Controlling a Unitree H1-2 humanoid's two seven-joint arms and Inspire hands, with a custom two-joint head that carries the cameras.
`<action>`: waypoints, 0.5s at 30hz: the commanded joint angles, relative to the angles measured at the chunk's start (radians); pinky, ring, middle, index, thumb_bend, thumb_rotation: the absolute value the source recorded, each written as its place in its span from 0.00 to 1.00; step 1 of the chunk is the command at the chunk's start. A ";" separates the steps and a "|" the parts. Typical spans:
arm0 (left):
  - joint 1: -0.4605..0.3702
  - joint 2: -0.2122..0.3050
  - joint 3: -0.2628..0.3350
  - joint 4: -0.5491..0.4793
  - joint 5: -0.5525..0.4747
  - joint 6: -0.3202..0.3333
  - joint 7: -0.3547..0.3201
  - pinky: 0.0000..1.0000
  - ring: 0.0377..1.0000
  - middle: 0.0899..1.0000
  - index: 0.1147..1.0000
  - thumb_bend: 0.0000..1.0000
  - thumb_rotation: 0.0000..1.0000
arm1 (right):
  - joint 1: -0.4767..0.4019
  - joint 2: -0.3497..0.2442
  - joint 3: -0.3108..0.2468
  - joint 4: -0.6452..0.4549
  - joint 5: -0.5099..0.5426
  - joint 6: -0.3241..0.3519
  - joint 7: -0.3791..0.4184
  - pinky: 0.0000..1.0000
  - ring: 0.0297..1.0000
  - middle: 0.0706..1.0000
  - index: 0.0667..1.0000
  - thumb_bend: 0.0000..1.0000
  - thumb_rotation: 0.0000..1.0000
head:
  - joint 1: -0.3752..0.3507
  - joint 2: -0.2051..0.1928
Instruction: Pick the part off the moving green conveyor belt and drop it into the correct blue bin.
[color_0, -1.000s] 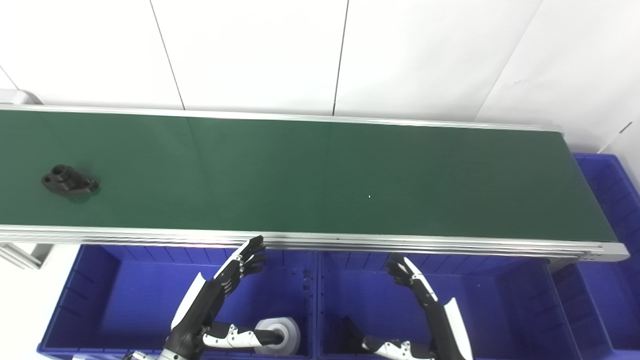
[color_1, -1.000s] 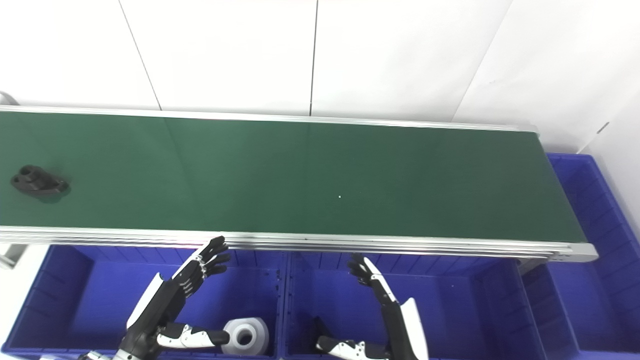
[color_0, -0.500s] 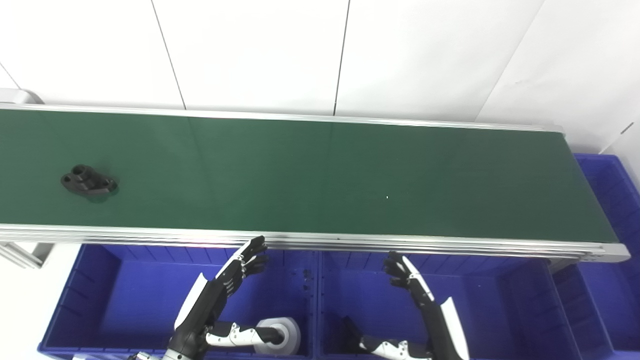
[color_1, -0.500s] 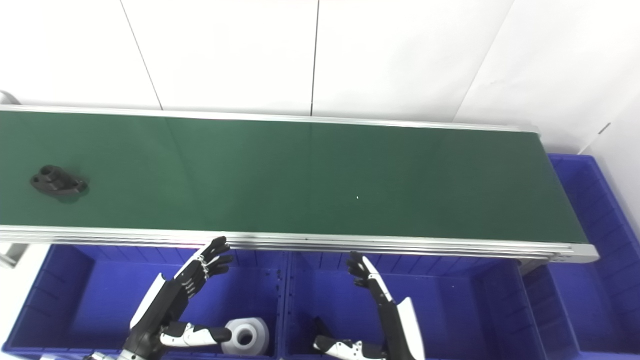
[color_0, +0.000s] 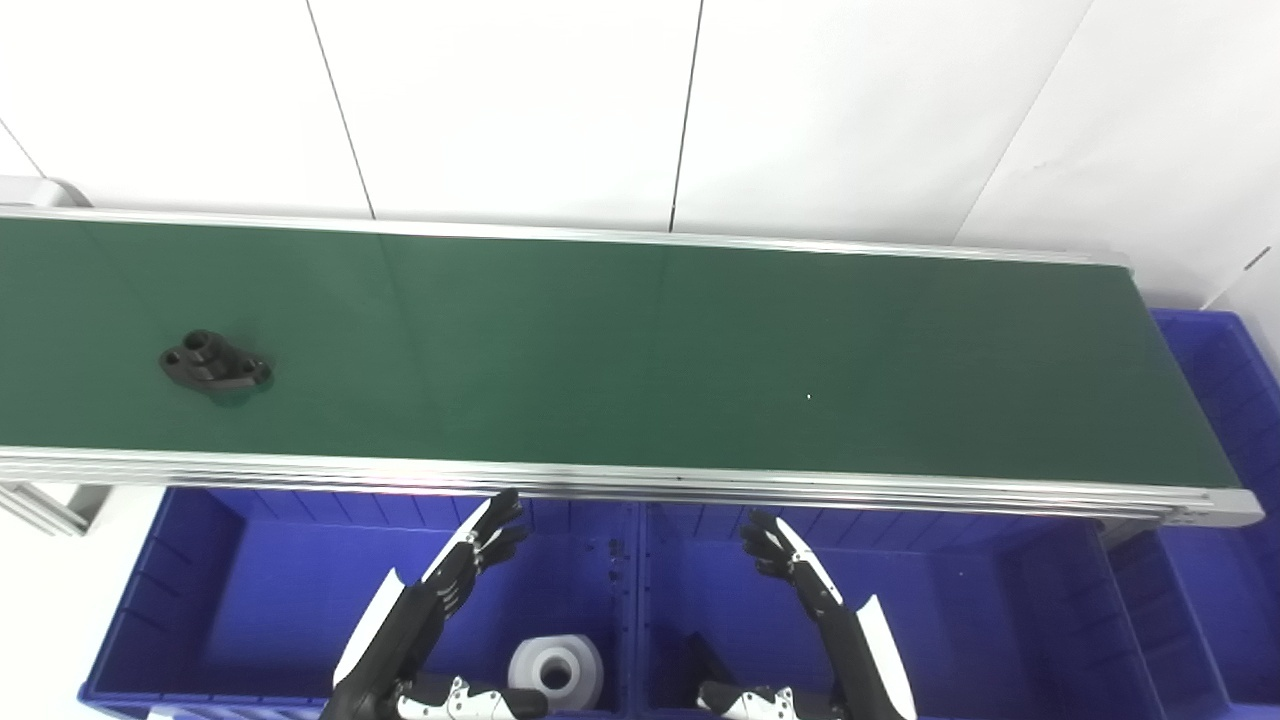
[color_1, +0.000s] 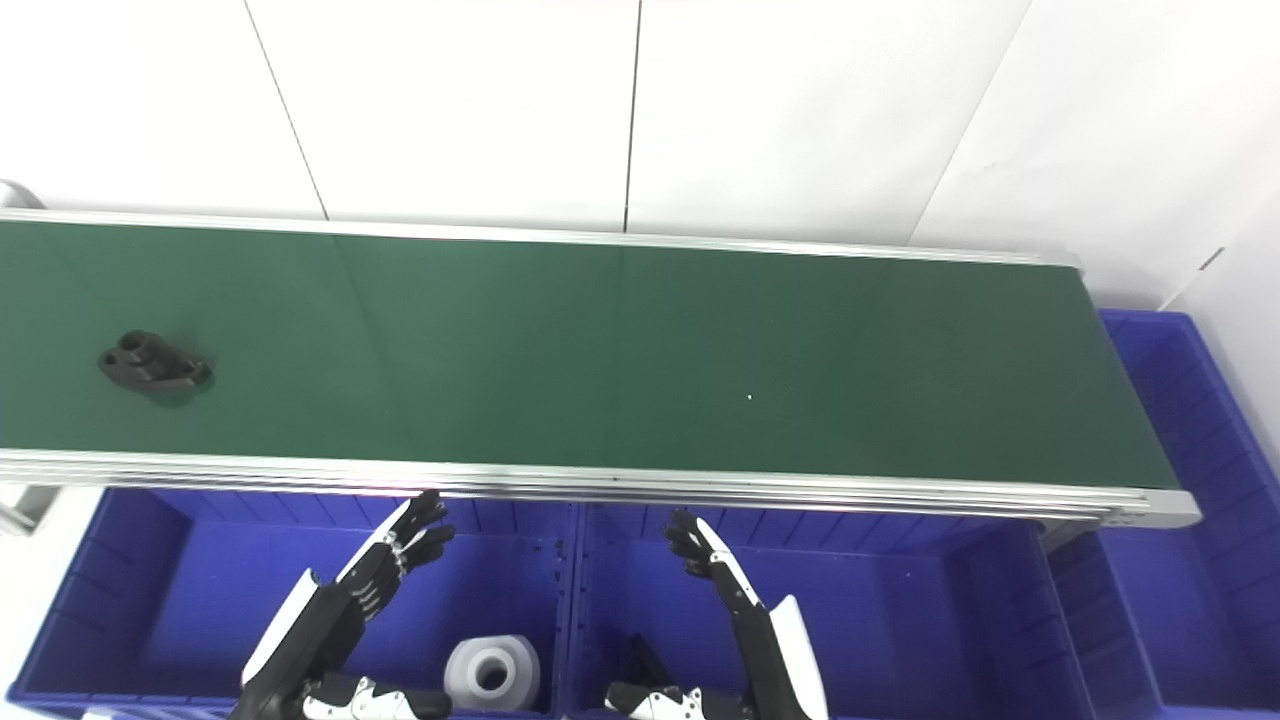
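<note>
The green conveyor belt (color_0: 640, 350) carries the black part (color_0: 214, 364) near its left end, closer to the near edge, long axis roughly along the belt; the left hand (color_0: 480, 535), open and empty over the left blue bin (color_0: 200, 560), is judged nearer than the equally open right hand (color_0: 775, 545).

part (color_0: 214, 364): small black flanged piece with a raised round boss and holes, lying flat at the left of the frame | conveyor belt (color_0: 640, 350): long dark green band (silver rails) across mid-frame, part resting on it | blue bins (color_0: 250, 600): row along the lower frame, below the belt's near rail
</note>
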 joint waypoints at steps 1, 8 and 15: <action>-0.013 -0.012 0.013 -0.007 -0.007 -0.032 0.013 0.86 0.89 0.93 0.95 0.82 0.36 | -0.009 0.006 -0.015 -0.007 0.013 -0.043 0.012 0.82 0.83 0.84 0.90 0.84 0.43 | 0.001 0.002; -0.007 -0.041 0.017 -0.003 0.037 -0.032 0.041 0.84 0.88 0.92 0.93 0.84 0.38 | -0.027 -0.019 -0.037 0.040 0.061 -0.046 0.016 0.84 0.84 0.84 0.90 0.83 0.40 | 0.032 -0.011; -0.026 -0.044 -0.036 0.037 0.070 -0.032 0.100 0.81 0.87 0.91 0.90 0.86 0.38 | -0.035 -0.061 -0.014 0.084 0.066 -0.046 -0.044 0.80 0.82 0.83 0.90 0.82 0.39 | 0.220 -0.116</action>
